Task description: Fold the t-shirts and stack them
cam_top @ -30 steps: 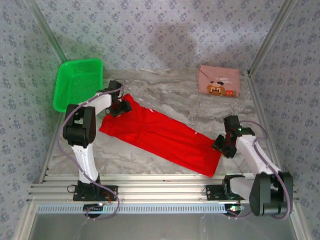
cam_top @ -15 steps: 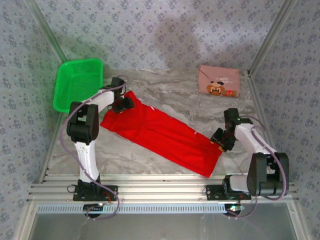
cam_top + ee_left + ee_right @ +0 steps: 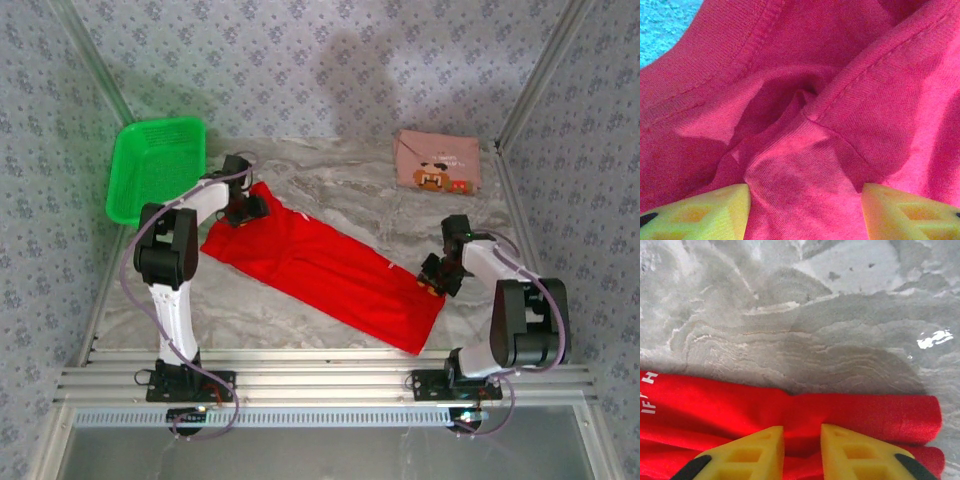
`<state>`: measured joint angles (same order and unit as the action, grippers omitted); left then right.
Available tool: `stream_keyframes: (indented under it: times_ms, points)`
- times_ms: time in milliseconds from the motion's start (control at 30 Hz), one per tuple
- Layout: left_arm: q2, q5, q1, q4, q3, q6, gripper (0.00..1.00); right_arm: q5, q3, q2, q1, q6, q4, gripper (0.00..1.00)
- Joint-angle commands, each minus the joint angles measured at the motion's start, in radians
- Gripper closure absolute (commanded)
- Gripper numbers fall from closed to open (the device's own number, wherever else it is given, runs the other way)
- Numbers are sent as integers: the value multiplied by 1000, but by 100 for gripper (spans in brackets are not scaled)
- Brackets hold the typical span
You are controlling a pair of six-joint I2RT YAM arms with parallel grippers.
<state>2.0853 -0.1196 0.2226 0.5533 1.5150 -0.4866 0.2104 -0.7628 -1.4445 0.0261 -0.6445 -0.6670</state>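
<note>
Narrowed since before, right end effector [image 3: 801, 447] is closing on red t-shirt [image 3: 320, 265]; left end effector [image 3: 805, 210] is open over its fold.

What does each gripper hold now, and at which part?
Neither yet holds the red t-shirt. The right gripper is closing on its folded edge at the near right end. The left gripper is open over the cloth at the far left end.

two white-and-black arms with lilac cables; left gripper [image 3: 802, 207] and right gripper [image 3: 801, 452] carry yellow wedge fingers [image 3: 747, 455].
</note>
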Motion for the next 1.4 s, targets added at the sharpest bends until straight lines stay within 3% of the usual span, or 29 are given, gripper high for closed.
stream_keyframes:
  times_ms: [0, 167, 600, 633, 700, 767, 933, 1167, 1367]
  points:
    - [12, -21, 6, 19, -25, 18, 39, 23, 13, -8, 8, -3, 2, 79]
    - [12, -19, 6, 19, -27, 19, 39, 47, 18, 45, 29, -6, -18, 100]
    - [17, -18, 6, 12, -37, 23, 39, 173, 75, 195, 54, -8, -100, 100]
    - [18, -18, 6, 13, -37, 25, 39, 155, 69, 201, 44, -7, -112, 95]
    - [18, -20, 6, 14, -33, 25, 39, 125, 46, 203, 10, 6, -132, 68]
    - [16, -20, 7, 13, -33, 25, 39, 121, 19, 187, -22, 7, -144, 59]
    - [1, -18, 8, 6, -53, 22, 39, 149, -13, 115, -26, 7, -104, 53]
    - [-31, -23, -7, -16, -113, 12, 39, 155, 7, 60, -25, -39, -48, 52]
    - [-33, -28, -11, -15, -108, 16, 39, 145, 5, -20, -18, -57, 9, 61]
